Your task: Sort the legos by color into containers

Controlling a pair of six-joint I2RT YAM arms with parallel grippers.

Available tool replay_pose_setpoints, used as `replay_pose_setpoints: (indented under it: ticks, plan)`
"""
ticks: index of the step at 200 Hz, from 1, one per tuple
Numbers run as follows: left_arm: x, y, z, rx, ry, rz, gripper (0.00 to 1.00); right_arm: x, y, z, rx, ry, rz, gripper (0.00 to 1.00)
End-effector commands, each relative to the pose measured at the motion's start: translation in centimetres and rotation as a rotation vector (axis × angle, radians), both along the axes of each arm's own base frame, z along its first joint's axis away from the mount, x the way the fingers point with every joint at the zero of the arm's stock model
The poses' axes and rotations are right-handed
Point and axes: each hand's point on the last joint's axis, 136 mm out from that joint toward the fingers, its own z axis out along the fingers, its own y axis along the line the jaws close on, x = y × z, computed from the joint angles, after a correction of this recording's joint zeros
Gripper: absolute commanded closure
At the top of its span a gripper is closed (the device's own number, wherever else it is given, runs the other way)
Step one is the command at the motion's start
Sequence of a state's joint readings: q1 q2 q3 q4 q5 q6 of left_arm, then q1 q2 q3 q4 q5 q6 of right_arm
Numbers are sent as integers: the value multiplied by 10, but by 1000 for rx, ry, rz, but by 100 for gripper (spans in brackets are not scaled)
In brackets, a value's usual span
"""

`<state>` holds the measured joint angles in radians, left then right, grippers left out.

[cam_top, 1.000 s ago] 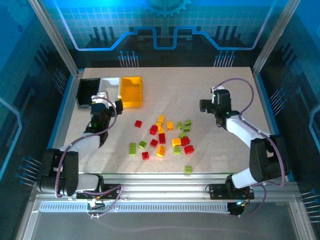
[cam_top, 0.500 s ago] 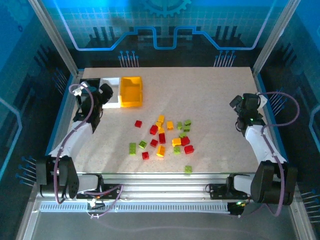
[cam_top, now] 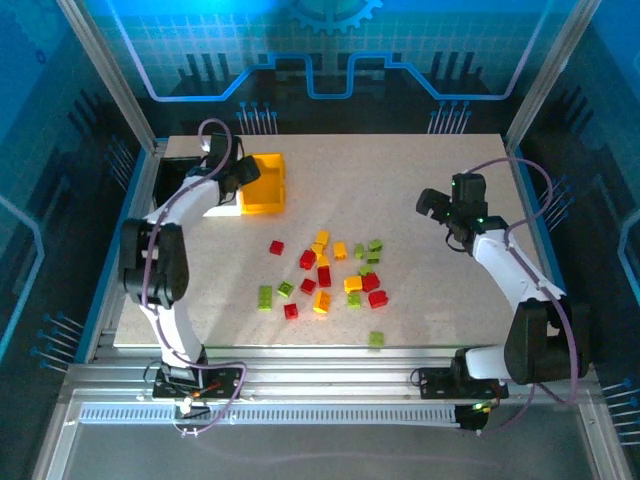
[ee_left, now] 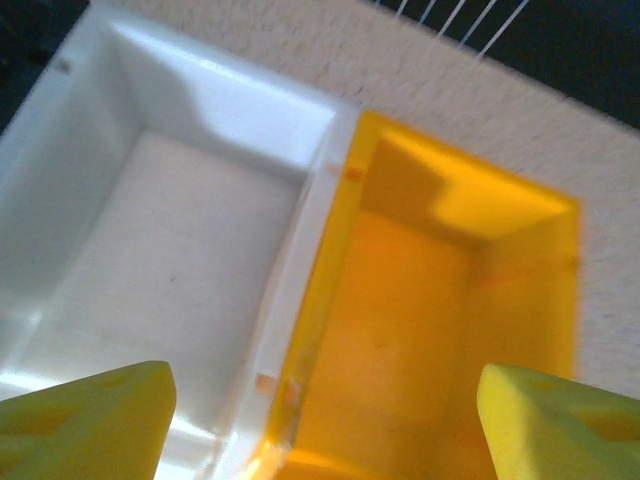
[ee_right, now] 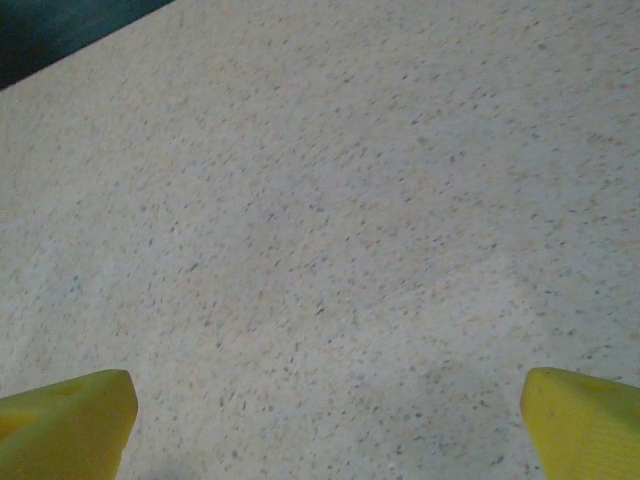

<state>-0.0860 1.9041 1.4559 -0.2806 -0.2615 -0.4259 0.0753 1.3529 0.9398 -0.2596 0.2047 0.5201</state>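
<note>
finding 1, left gripper (cam_top: 243,172): you have it poised over the far left corner of the table (cam_top: 420,160). its jaws stand apart with nothing between them. in the wrist view its yellow fingertips (ee_left: 85,420) sit wide at the 2 lower corners. state: released, no load.

finding 2, containers: the white bin (ee_left: 150,250) lies under the finger at the left of the wrist view. the yellow bin (ee_left: 430,300) lies under the finger at the right. the 2 bins touch along their long walls, and that shared wall runs beneath the middle of the gripper. the inner floors of both are in plain sight. from above, the black bin (cam_top: 170,172) sits just left of the gripper, beyond the white one, partly hidden by your left arm.

finding 3, right gripper (cam_top: 432,205): it hangs over open table on the right side, jaws spread wide. its wrist view has speckled table surface between its fingertips (ee_right: 65,425). state: released, holding nothing.

finding 4, legos (cam_top: 330,272): about 20 red, yellow-orange and green bricks lie loose on the table. they are between the 2 grippers and nearer the arm bases than either. a lone red brick (cam_top: 276,247) is the piece closest to the left gripper, yet well apart from it. a lone green brick (cam_top: 376,338) lies near the front edge, well apart from the right gripper.
</note>
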Motion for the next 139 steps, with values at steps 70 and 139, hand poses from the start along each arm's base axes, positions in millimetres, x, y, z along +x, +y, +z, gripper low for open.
replay_pose_setpoints:
  ticks: [70, 139]
  plan:
    - [34, 7, -45, 192, 135, -85, 28, -9, 15, 8, -23, 25, 64, 0]
    - [34, 2, -58, 288, 250, -132, 48, -11, 9, 16, -18, 7, 19, 0]
